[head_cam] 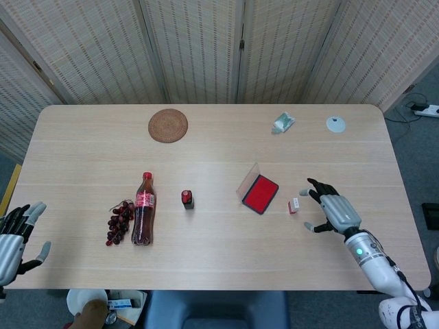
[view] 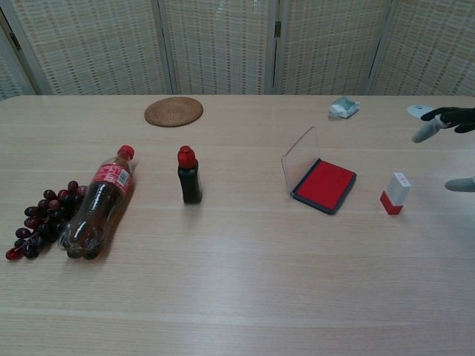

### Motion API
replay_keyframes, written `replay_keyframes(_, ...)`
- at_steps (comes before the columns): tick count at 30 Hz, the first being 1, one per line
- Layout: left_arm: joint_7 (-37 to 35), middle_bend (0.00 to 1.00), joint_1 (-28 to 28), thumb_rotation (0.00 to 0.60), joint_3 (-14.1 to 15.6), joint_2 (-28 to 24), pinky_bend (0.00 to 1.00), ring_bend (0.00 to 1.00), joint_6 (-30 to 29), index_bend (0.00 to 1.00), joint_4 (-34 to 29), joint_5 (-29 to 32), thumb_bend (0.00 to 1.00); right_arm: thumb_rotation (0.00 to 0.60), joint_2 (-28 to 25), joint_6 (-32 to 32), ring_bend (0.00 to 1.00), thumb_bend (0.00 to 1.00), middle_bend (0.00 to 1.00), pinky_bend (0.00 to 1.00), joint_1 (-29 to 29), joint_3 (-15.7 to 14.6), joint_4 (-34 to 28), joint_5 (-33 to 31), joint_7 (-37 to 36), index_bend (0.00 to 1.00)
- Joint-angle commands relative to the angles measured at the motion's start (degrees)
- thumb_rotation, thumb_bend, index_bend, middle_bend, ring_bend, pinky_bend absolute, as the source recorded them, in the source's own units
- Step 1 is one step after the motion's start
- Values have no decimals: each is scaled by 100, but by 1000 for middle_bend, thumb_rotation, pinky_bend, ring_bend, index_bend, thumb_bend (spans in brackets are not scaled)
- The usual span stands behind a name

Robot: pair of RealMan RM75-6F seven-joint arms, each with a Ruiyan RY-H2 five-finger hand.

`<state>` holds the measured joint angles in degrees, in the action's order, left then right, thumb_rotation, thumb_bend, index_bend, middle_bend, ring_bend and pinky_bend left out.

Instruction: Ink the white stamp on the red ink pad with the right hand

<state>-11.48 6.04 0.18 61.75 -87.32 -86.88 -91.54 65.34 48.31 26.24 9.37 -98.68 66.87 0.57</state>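
The white stamp (head_cam: 293, 205) (view: 395, 193), white on top with a red base, stands upright on the table just right of the red ink pad (head_cam: 260, 193) (view: 323, 185), whose clear lid is tipped up. My right hand (head_cam: 330, 211) (view: 450, 144) hovers open a short way right of the stamp, fingers spread toward it, not touching. In the chest view only its fingertips show at the right edge. My left hand (head_cam: 14, 238) hangs open off the table's front left corner, empty.
A cola bottle (head_cam: 143, 217) lies beside dark grapes (head_cam: 119, 221), and a small red-capped ink bottle (head_cam: 187, 199) stands mid-table. At the back are a woven coaster (head_cam: 168, 125), a crumpled wrapper (head_cam: 282, 122) and a white disc (head_cam: 335, 124).
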Motion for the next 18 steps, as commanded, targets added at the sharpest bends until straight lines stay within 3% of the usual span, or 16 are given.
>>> replay_keyframes(1,-30,0,-12,600,-6,-6,0,0,-15,0,15,3,427,600,-297,-360,0,235,0,0,463,122,-224,-671,761,216)
replay_keyframes(5,-37,0,-9,600,-7,-4,0,0,-8,0,20,2,427,600,-381,-296,0,239,0,0,663,95,-357,-1071,1275,216)
replay_keyframes(10,-23,0,-16,600,9,-7,0,0,-11,0,1,-27,427,600,-111,277,0,240,0,0,888,-121,-436,-1727,2276,216)
replay_keyframes(18,-99,0,-20,600,21,-28,0,0,-61,0,-2,-103,428,600,329,565,0,239,0,0,1082,-354,-281,-2242,2869,216)
